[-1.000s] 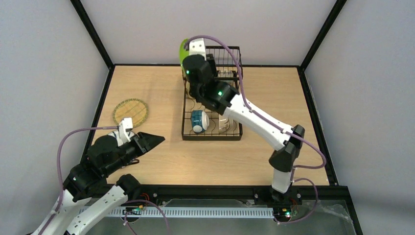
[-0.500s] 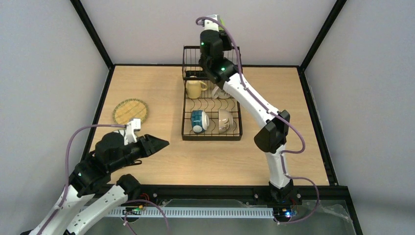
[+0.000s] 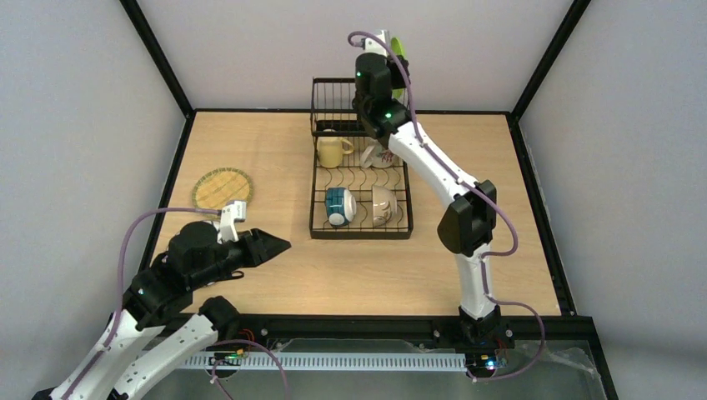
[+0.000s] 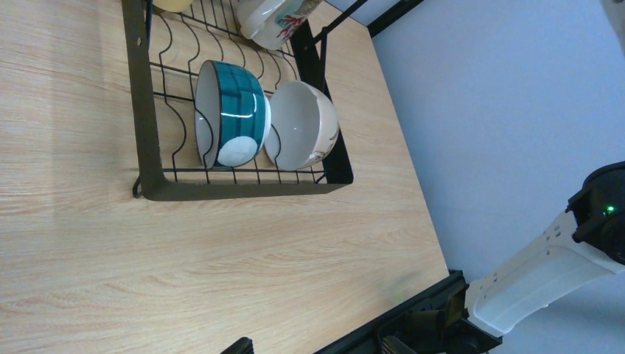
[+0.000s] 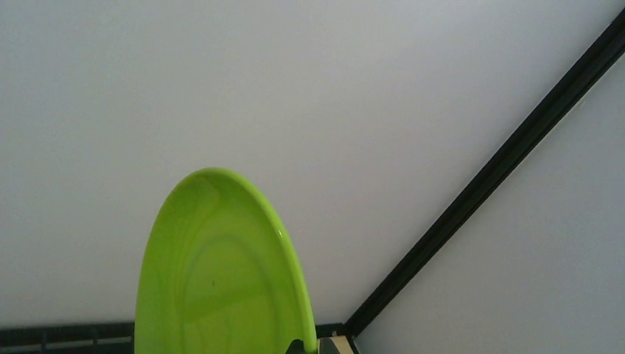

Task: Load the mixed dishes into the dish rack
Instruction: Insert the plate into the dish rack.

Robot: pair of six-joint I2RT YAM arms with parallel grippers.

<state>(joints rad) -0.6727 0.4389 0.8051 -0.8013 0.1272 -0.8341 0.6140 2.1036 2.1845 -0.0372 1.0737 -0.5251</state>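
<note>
While hoisted edge-on high by the tall basket end of the dish rack [image 3: 358, 235], risks a long fall: lime green plate [image 5: 221, 280], clenched in the right gripper [image 3: 388, 52].
Grasps only the lower rim, judging by the wrist view, so could pivot or slip loose on any descent. Could clip the basket's top wires if brought down crooked, or knock the pale yellow mug [image 3: 332, 151] and the patterned white dish [image 3: 379, 155] resting just in front. Could shove the whole rack too, rocking the blue bowl [image 4: 232, 110] and the pale bowl [image 4: 302, 133] propped on edge up front. Over at the left gripper [image 3: 271, 246]: parked low, well apart from the rack, jaws wide open. Leaves the tan woven-look plate [image 3: 223, 188] flat on the table [image 3: 333, 275].
</note>
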